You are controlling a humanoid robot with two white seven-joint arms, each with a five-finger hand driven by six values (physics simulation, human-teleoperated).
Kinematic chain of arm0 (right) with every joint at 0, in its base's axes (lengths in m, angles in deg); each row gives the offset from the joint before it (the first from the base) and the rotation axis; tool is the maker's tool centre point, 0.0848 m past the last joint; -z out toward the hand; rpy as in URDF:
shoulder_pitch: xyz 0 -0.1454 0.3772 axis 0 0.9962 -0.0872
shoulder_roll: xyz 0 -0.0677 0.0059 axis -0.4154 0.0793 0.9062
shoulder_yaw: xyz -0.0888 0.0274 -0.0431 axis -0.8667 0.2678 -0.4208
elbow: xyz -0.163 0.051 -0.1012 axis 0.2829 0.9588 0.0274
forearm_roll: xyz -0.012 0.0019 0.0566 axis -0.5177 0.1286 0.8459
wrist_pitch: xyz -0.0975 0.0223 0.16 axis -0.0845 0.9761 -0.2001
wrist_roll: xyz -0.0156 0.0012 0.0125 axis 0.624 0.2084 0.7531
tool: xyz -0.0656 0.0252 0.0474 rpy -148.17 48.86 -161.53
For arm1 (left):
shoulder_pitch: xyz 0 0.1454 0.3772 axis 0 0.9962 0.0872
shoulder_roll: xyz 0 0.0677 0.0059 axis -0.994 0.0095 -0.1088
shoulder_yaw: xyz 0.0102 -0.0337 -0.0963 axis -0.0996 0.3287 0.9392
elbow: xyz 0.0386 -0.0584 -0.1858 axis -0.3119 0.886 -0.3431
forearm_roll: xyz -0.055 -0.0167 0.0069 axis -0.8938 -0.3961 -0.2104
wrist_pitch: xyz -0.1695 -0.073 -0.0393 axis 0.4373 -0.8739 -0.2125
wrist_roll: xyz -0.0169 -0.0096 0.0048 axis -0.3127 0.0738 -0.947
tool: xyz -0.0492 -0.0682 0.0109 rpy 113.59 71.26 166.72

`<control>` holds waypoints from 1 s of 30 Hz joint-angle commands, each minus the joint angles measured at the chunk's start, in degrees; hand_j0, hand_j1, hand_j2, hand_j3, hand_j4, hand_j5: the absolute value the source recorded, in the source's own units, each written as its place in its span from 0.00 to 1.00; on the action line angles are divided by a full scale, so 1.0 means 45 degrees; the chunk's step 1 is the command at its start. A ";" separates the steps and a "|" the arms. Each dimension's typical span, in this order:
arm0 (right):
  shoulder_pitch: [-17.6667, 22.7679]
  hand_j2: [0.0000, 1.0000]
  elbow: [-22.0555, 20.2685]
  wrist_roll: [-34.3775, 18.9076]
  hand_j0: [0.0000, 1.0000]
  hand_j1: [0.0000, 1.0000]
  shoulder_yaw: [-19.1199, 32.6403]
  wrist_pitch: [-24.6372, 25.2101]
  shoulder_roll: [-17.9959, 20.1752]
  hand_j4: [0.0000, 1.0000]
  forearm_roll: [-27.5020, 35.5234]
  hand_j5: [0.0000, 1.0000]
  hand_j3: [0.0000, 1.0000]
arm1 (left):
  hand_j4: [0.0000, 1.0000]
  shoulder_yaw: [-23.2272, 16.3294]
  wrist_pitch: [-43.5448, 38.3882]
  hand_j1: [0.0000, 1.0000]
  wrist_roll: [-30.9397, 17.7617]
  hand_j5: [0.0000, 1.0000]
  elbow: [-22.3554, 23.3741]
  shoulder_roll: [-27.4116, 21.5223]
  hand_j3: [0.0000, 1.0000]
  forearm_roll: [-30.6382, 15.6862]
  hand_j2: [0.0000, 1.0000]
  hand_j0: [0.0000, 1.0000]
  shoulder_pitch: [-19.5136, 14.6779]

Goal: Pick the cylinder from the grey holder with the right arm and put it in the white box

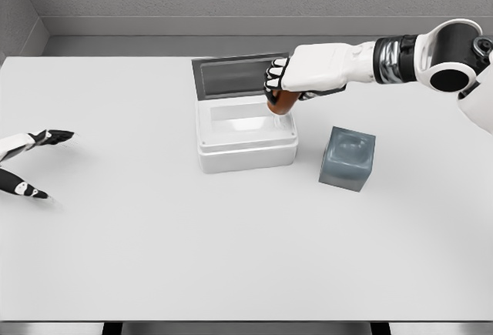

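A wide white table (231, 258) carries a white box (246, 144) with its lid tipped up at the back, near the middle, and a grey holder (347, 159) stands just beside its right.

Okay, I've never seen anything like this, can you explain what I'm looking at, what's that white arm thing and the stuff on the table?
This is a computer simulation, seen from a camera on a humanoid robot's head. The white arm entering from the right ends in a five-finger right hand, which grips a brownish-orange cylinder over the right rear corner of an open white box with its lid raised. Right of the box stands a grey holder, now without the cylinder. Everything rests on a pale table. At the left edge, the left hand shows, fingers spread, holding nothing.
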 commanded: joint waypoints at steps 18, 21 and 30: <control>0.0000 0.20 0.0664 -0.0002 0.20 0.20 -0.0262 0.0038 -0.0261 0.20 0.0072 0.20 0.20 | 1.00 0.0224 -0.0023 1.00 0.0002 1.00 0.0402 -0.0095 1.00 -0.0453 1.00 1.00 0.0000; 0.0020 0.20 0.0879 -0.0002 0.20 0.20 -0.0341 0.0038 -0.0339 0.20 0.0072 0.20 0.20 | 1.00 0.0224 -0.0023 1.00 0.0002 1.00 0.0421 -0.0115 1.00 -0.0453 1.00 1.00 0.0000; 0.0000 0.20 0.0918 -0.0002 0.20 0.20 -0.0341 0.0038 -0.0359 0.20 0.0072 0.20 0.20 | 1.00 0.0224 -0.0023 1.00 0.0002 1.00 0.0402 -0.0095 1.00 -0.0433 1.00 1.00 0.0020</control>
